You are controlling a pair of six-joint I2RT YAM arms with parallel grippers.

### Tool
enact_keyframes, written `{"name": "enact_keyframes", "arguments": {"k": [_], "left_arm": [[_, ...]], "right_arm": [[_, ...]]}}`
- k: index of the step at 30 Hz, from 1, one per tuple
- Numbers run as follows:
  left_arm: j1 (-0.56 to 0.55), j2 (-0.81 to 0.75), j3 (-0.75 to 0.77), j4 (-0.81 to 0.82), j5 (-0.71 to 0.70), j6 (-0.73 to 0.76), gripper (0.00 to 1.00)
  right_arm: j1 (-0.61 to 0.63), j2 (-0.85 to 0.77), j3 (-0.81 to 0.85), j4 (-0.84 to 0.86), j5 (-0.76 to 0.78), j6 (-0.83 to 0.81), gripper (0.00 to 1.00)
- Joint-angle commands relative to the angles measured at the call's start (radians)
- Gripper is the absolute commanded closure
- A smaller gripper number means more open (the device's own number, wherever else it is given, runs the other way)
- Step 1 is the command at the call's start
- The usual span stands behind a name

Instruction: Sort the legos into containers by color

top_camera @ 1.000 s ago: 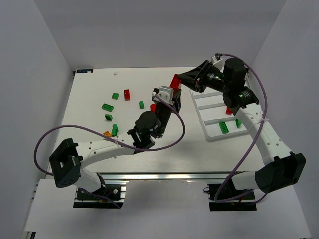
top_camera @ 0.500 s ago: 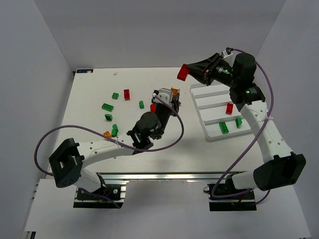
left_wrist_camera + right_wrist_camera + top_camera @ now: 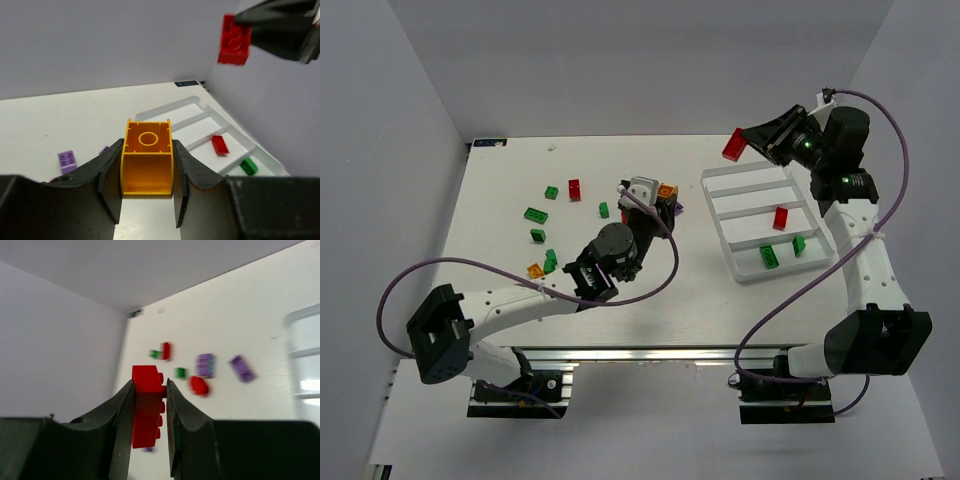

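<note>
My left gripper [image 3: 148,182] is shut on an orange hollow brick [image 3: 147,157], also seen in the top view [image 3: 667,190], held above the table's middle. My right gripper [image 3: 148,415] is shut on a red brick [image 3: 147,405], held in the air just beyond the tray's far left corner [image 3: 733,146]. The white tray [image 3: 748,176] has four compartments. A red brick [image 3: 780,217] lies in the second nearest one. Two green bricks [image 3: 769,256] lie in the near one. Loose green, red and orange bricks lie at the left of the table [image 3: 536,214].
A red brick [image 3: 574,189] and several green bricks [image 3: 551,192] lie left of centre, with an orange piece [image 3: 534,269] near the left arm. Purple bricks [image 3: 67,161] lie under the left gripper. White walls stand on three sides.
My right gripper has swung right with the red brick, from left of the tray to its far left corner. My left gripper has sunk with the orange brick.
</note>
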Motion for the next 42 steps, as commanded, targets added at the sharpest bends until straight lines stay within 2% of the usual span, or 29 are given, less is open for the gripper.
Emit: {"name": "enact_keyframes", "arguments": {"k": [1, 4, 11, 19, 30, 33, 37, 39, 42], "left_arm": [[0.005, -0.093, -0.025, -0.124, 0.095, -0.145, 0.98], [0.005, -0.116, -0.058, -0.163, 0.137, -0.224, 0.98], [0.005, -0.138, -0.098, -0.203, 0.260, -0.326, 0.98], [0.006, -0.121, -0.114, -0.186, 0.327, -0.399, 0.97], [0.025, -0.107, -0.106, -0.195, 0.353, -0.446, 0.97], [0.037, -0.095, -0.089, -0.203, 0.372, -0.448, 0.97], [0.068, -0.060, -0.055, -0.207, 0.418, -0.461, 0.97], [0.101, -0.017, -0.013, -0.235, 0.462, -0.487, 0.96], [0.157, 0.066, 0.049, -0.263, 0.534, -0.533, 0.95]], "right_arm": [[-0.005, -0.063, -0.057, -0.069, 0.122, -0.518, 1.00], [-0.006, -0.097, -0.163, -0.067, 0.231, -0.741, 1.00], [-0.021, -0.039, -0.309, -0.032, 0.388, -0.960, 1.00], [-0.021, 0.122, -0.312, 0.080, 0.455, -1.035, 1.00], [-0.020, 0.338, -0.238, 0.123, 0.501, -1.072, 1.00], [-0.021, 0.354, -0.241, 0.135, 0.531, -1.086, 0.85], [-0.021, 0.349, -0.251, 0.135, 0.534, -1.103, 0.47], [-0.021, 0.335, -0.260, 0.129, 0.520, -1.107, 0.39], [-0.067, 0.303, -0.263, 0.120, 0.480, -1.098, 0.34]]}}
